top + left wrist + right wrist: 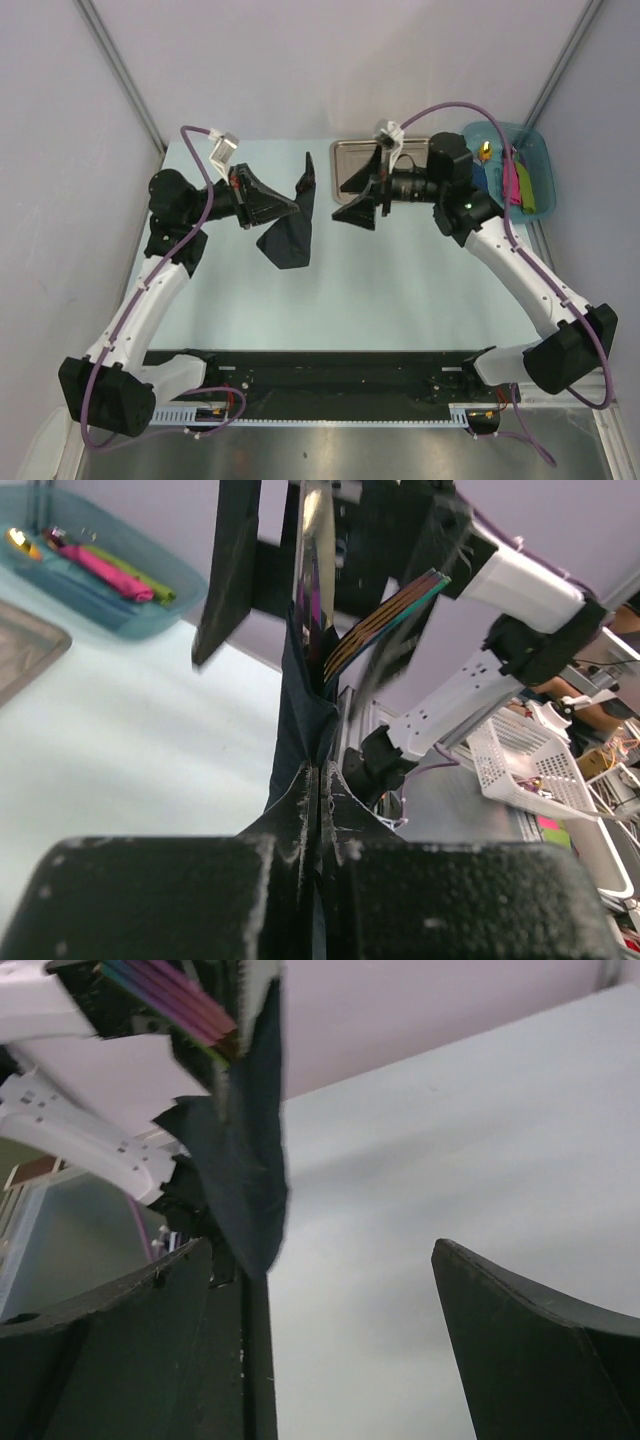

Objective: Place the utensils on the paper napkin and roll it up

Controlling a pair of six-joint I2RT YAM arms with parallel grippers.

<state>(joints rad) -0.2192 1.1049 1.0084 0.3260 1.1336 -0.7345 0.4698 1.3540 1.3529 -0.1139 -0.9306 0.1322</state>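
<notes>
- Top external view: the left gripper (293, 207) is clamped tight on the paper napkin (290, 240), which is wrapped into a dark, crumpled bundle over the middle of the pale table (400, 300).
- Long axis of the bundle: it runs from the far side of the table towards the arm bases, with only a slight slant. One end points at the back wall near the steel tray (355, 150), and the wider end hangs towards the near edge.
- Right gripper (365, 207): it stands just right of the bundle with its jaws spread wide, holding nothing and apart from the paper.
- Left wrist view: the left gripper (318, 780) pinches the black paper between its closed fingers. The utensils (385, 620) stick out of the open top of the wrap, showing iridescent handle ends beside a silvery strip, and the iridescent handles lie at a slant to the roll.
- Right wrist view: the right gripper (320, 1260) frames bare table. The napkin (240, 1160) hangs at the left of the gap with the utensils (170, 990) showing at its upper end.
- Height: the bundle is held well clear of the table.
- Blue bin (505, 165): it sits at the far right corner with bright items inside.
</notes>
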